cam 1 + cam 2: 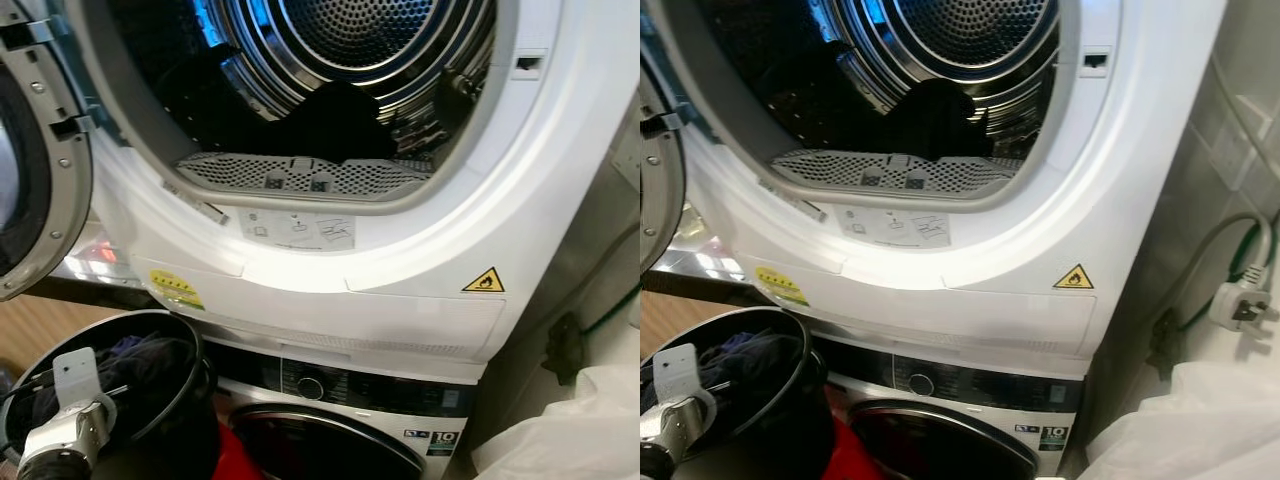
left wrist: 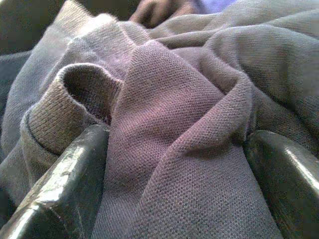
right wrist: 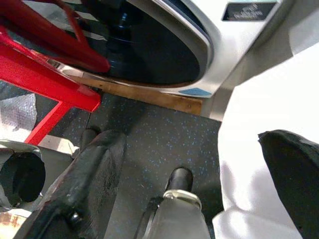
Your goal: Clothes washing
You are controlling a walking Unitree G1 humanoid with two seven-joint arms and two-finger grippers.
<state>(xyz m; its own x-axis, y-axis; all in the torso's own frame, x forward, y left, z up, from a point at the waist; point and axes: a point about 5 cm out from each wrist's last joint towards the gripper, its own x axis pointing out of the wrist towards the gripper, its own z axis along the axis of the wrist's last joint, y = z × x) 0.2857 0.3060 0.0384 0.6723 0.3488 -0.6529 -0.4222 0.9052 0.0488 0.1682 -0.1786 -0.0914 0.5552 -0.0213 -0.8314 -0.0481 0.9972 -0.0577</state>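
the clothes [image 2: 174, 149], a purplish-grey knit w/ a ribbed cuff, lie bunched in the black basket [image 1: 185, 400] at lower left, below the open dryer. left end effector [image 2: 174, 189] is down in the basket, fingers [image 2: 70, 184] set wide w/ a fold of knit between them, pads touching cloth both sides but not squeezed yet, prob lined up to pinch that fold for a lift. dryer drum [image 1: 350, 60] sits above w/ door [image 1: 40, 160] swung to the left, a dark item already inside by the lint filter [image 1: 300, 175]; mouth is broad and unblocked, so there's room to go up and in. basket rim is near the dryer's lower front edge, a snag risk on the way up. right end effector [image 3: 199, 174] hangs idle, fingers apart, over dark speckled floor [image 3: 164, 139] by the washer door [image 3: 149, 45], red frame [image 3: 45, 74] and a white bag [image 3: 259, 109].
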